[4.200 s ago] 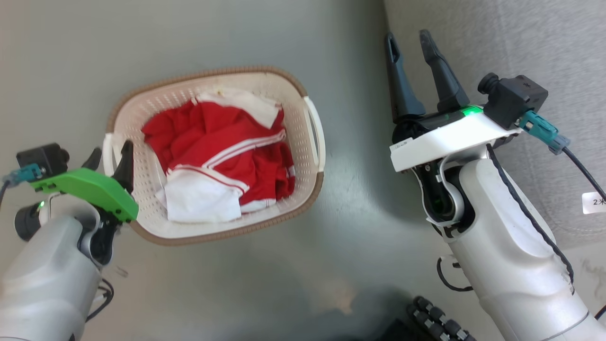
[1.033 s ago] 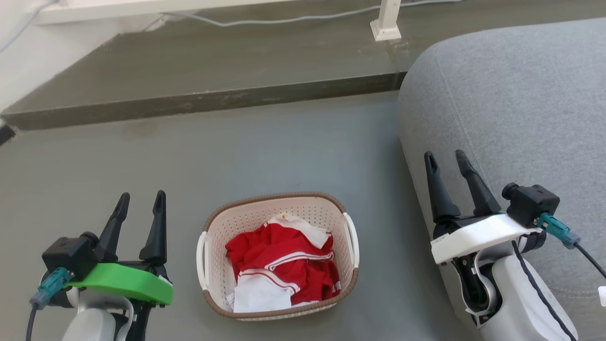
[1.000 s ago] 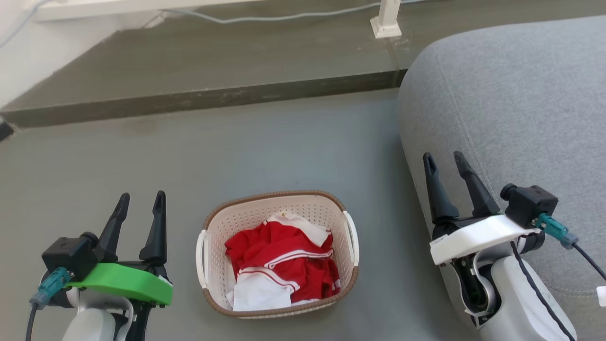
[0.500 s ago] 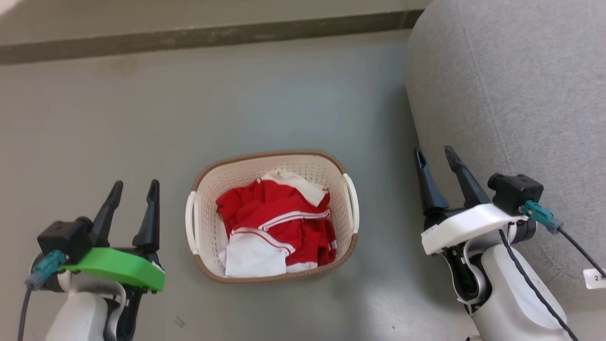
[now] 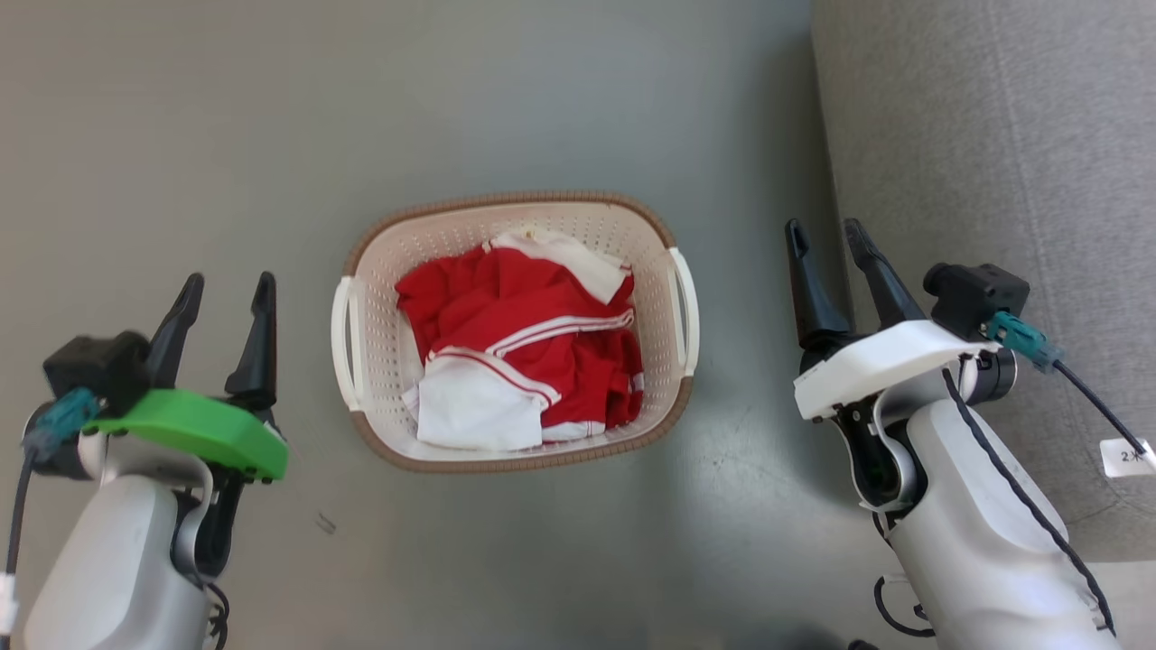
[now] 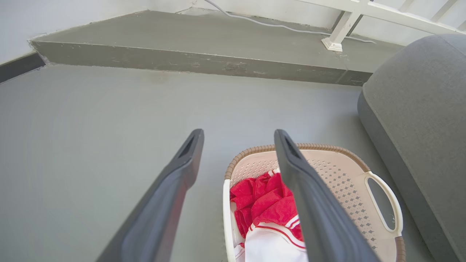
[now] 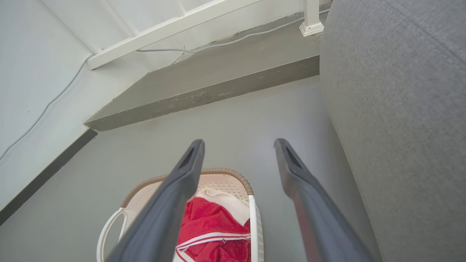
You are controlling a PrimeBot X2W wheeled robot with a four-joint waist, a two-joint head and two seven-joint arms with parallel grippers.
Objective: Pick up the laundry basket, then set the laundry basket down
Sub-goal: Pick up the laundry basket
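The grey floor carries everything, with a grey sofa along its right edge. The laundry basket stands on the floor well short of the raised step at the far edge, apart from the sofa, with red and white clothing bunched inside. The left gripper hangs off the basket's left handle with its fingers spread and empty. The right gripper does the same off the right handle, beside the sofa — neither touches the basket.
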